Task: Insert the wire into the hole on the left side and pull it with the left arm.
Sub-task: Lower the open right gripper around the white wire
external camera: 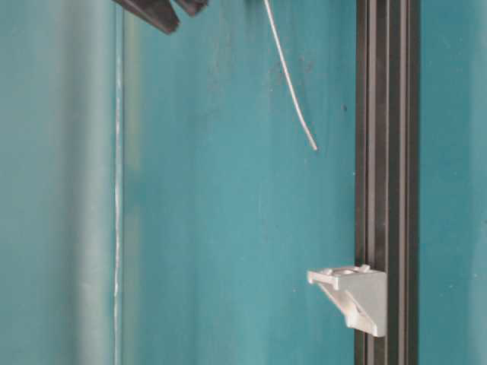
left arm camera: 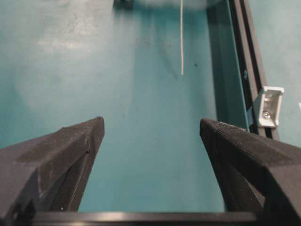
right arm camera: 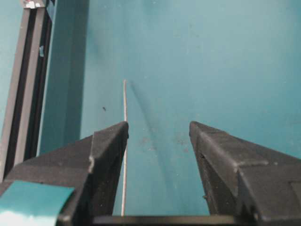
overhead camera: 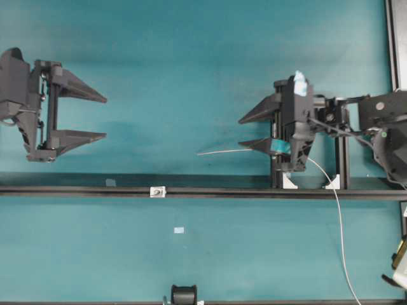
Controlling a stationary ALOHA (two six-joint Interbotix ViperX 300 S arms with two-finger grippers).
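Observation:
The thin pale wire [overhead camera: 222, 151] points left over the teal table, its tip free in the air. It runs between the open jaws of my right gripper [overhead camera: 245, 132], close along the taped finger; no grip shows. In the right wrist view the wire [right arm camera: 124, 141] lies beside the left finger of the gripper [right arm camera: 158, 125]. The hole sits in a small white block [overhead camera: 157, 191] on the black rail, ahead of and below the wire tip. In the left wrist view the block [left arm camera: 270, 106] is at the right. My left gripper [overhead camera: 105, 117] stands open and empty at the far left, also open in its wrist view [left arm camera: 150, 127].
A long black rail [overhead camera: 254, 192] crosses the table. Upright black posts with white brackets [overhead camera: 289, 181] stand under the right arm. A small white patch [overhead camera: 179, 230] lies on the table and a black spool [overhead camera: 183, 295] sits at the near edge. The wire trails off to the lower right.

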